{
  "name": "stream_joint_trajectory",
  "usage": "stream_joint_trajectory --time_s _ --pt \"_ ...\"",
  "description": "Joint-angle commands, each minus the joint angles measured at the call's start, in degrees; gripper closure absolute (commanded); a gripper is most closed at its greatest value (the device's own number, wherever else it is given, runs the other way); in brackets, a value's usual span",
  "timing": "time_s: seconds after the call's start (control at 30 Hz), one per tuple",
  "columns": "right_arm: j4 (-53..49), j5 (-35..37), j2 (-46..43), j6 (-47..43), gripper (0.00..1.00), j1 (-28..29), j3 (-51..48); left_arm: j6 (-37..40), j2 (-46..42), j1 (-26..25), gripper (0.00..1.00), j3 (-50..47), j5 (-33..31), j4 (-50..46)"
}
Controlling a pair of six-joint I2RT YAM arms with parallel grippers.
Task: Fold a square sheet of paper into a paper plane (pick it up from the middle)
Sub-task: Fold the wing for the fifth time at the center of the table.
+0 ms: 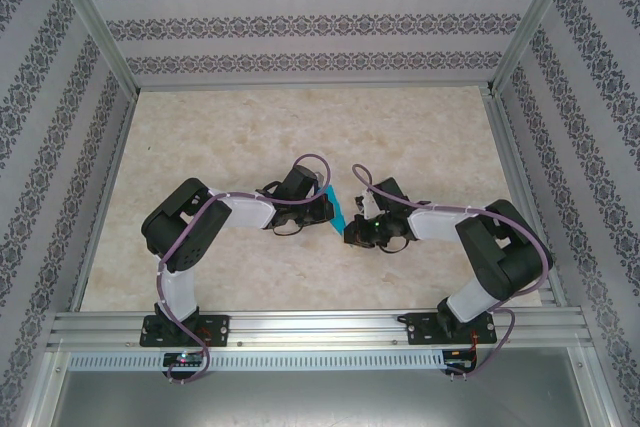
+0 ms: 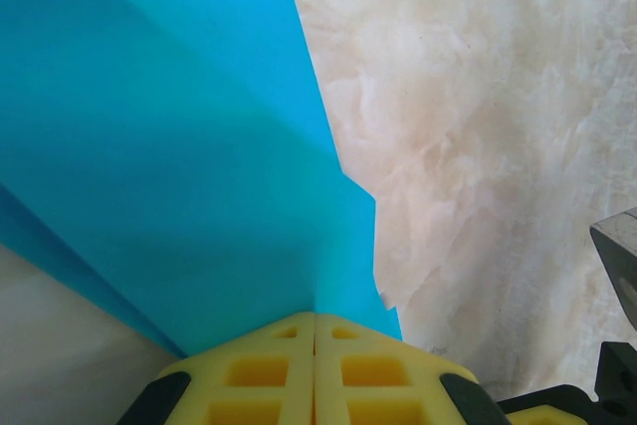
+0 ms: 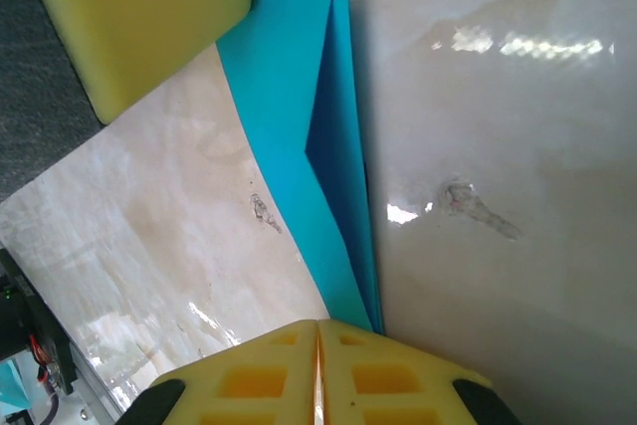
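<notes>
Left hand (image 2: 315, 320) clenched on the sheet of paper (image 2: 179, 166): both yellow fingers pressed flat together, with teal paper coming straight out of the seam. The sheet is folded, several layers and crease lines showing. Its top and left run out of the left wrist frame, so the full outline can't be read.

Top view: the sheet of paper (image 1: 334, 209) is a thin teal sliver mid-table, wedged between the left hand (image 1: 324, 204) and the right hand (image 1: 352, 229). Both hands' bodies and looping purple cables (image 1: 330, 162) cover most of it. Too small there to tell the fold shape or whether it touches the table (image 1: 250, 137).

Right hand (image 3: 318, 327) is slightly open, fingers not quite meeting at the seam. The sheet's narrow end (image 3: 343, 246) runs down to the tip of one finger, just off the seam, so whether it's actually pinched can't be told. The sheet's upper end goes under the left hand's yellow finger (image 3: 139, 17), which is cropped by the frame corner.

At the right edge of the left wrist view is a grey-and-black part (image 2: 619, 276), cut off and not identifiable.
</notes>
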Motion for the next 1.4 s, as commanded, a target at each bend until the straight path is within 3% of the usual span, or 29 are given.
stream_joint_trajectory --time_s 0.0,0.27,0.63,1.03,1.37 --pt "-6.67 1.33 -0.76 -0.65 0.89 0.09 -3.68 1.03 1.27 -0.21 0.93 -2.22 -3.91 -6.03" --pt "-6.8 3.07 -10.93 -0.11 0.88 0.03 -0.12 1.29 1.05 -0.25 0.93 -2.29 -3.36 -5.6" --pt "-2.72 1.13 1.57 -1.3 0.91 0.25 6.64 1.39 0.46 -0.25 0.92 -2.55 -2.66 -4.94" --pt "-3.47 3.72 4.19 -2.23 0.92 0.23 2.44 4.43 -0.95 -0.12 0.91 0.54 -1.85 -6.17" --pt "-4.63 5.74 6.4 -1.82 0.94 0.25 2.52 4.66 -8.51 -0.47 0.84 -1.59 2.61 -1.09"
